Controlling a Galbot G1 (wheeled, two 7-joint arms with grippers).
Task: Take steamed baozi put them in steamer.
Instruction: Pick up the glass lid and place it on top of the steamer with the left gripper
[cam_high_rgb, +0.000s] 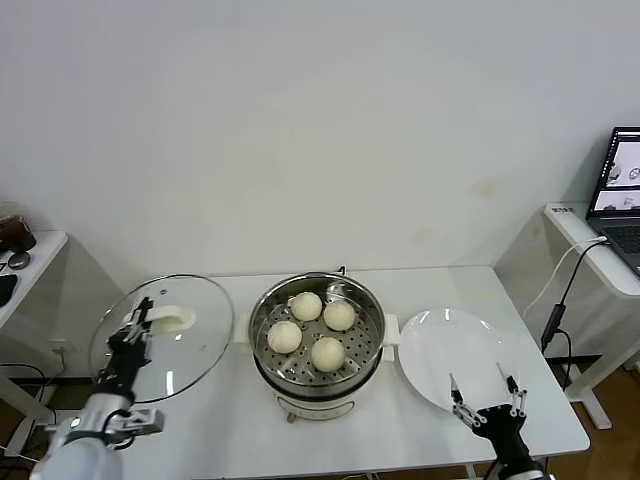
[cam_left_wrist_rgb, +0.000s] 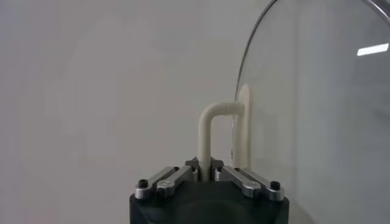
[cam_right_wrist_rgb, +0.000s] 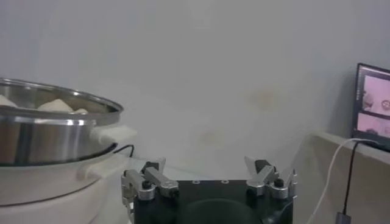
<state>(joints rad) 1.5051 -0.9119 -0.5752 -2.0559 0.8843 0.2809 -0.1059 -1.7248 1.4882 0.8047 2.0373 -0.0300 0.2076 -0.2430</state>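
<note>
Several pale baozi (cam_high_rgb: 306, 306) lie on the perforated tray inside the shiny steamer (cam_high_rgb: 318, 385) at the table's middle. In the right wrist view their tops (cam_right_wrist_rgb: 55, 106) peek over the steamer's rim (cam_right_wrist_rgb: 61, 97). To the steamer's left, my left gripper (cam_high_rgb: 135, 325) is shut on the white handle (cam_left_wrist_rgb: 210, 128) of the glass lid (cam_high_rgb: 190, 350), which is tilted up on edge. The left gripper (cam_left_wrist_rgb: 205, 170) pinches the handle's loop. My right gripper (cam_high_rgb: 480, 385) stands open and empty over the near edge of the white plate (cam_high_rgb: 440, 340). The right gripper (cam_right_wrist_rgb: 205, 163) has nothing between its fingers.
A side desk at the right carries an open laptop (cam_high_rgb: 622, 185) with a cable (cam_high_rgb: 560, 300) hanging beside the table. Another small table (cam_high_rgb: 30, 255) stands at the far left. The wall is close behind the table.
</note>
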